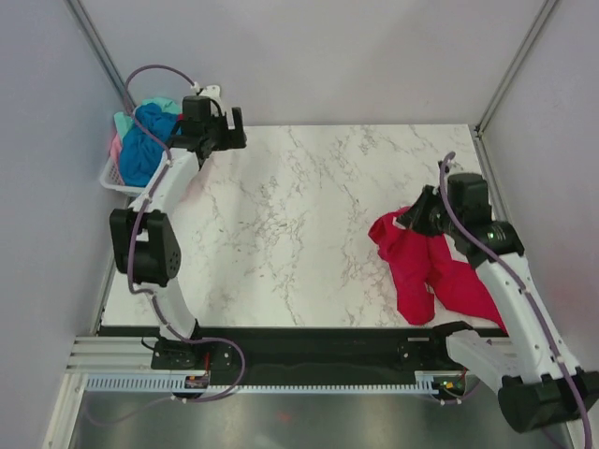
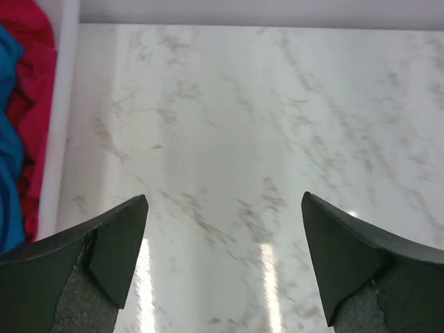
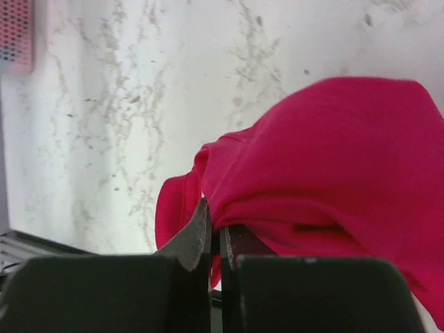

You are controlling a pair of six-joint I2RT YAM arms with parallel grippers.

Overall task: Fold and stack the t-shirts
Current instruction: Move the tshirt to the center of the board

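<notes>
A crimson red t-shirt (image 1: 421, 267) lies crumpled at the right of the marble table, one part lifted. My right gripper (image 1: 410, 223) is shut on a fold of it; in the right wrist view the jaws pinch the red cloth (image 3: 326, 166), which drapes over the fingers (image 3: 198, 239). A bright blue t-shirt (image 1: 145, 145) and teal and pink ones sit piled in the white basket (image 1: 120, 180) at the far left. My left gripper (image 1: 234, 128) is open and empty above the table beside the basket; its view shows blue cloth (image 2: 8, 146) and red cloth (image 2: 31, 83) behind the basket wall.
The basket wall (image 2: 59, 104) stands just left of the left gripper's fingers (image 2: 114, 250). Grey walls with metal posts close in the table. A black rail runs along the near edge (image 1: 309, 346).
</notes>
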